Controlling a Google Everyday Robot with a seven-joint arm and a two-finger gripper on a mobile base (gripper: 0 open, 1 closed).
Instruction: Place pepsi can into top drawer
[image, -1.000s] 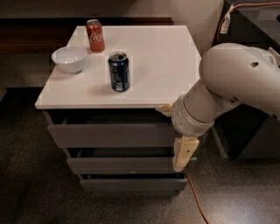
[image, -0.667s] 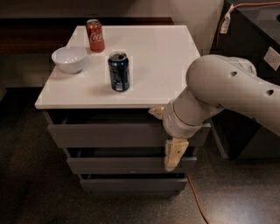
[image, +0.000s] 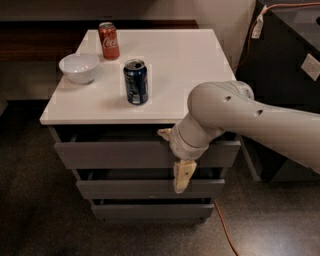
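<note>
The pepsi can (image: 135, 81), dark blue with a silver top, stands upright on the white cabinet top (image: 190, 65), left of its middle. The top drawer (image: 110, 154) is the uppermost grey front below it, with a dark gap under the tabletop; it stands slightly out. My gripper (image: 174, 155) hangs in front of the top drawer's right half, below and right of the can. Its cream fingers are spread: one points left just above the drawer's top edge, and the other fingertip (image: 183, 176) hangs down over the middle drawer. It holds nothing.
A red Coca-Cola can (image: 108, 40) and a white bowl (image: 79, 67) stand at the back left of the cabinet top. Two lower grey drawers (image: 125, 189) sit beneath. A dark cabinet (image: 295, 60) stands to the right, with an orange cable (image: 223, 226) on the floor.
My arm and gripper have moved left along the drawer fronts, from the cabinet's right edge toward its middle. The cans and bowl have not moved.
</note>
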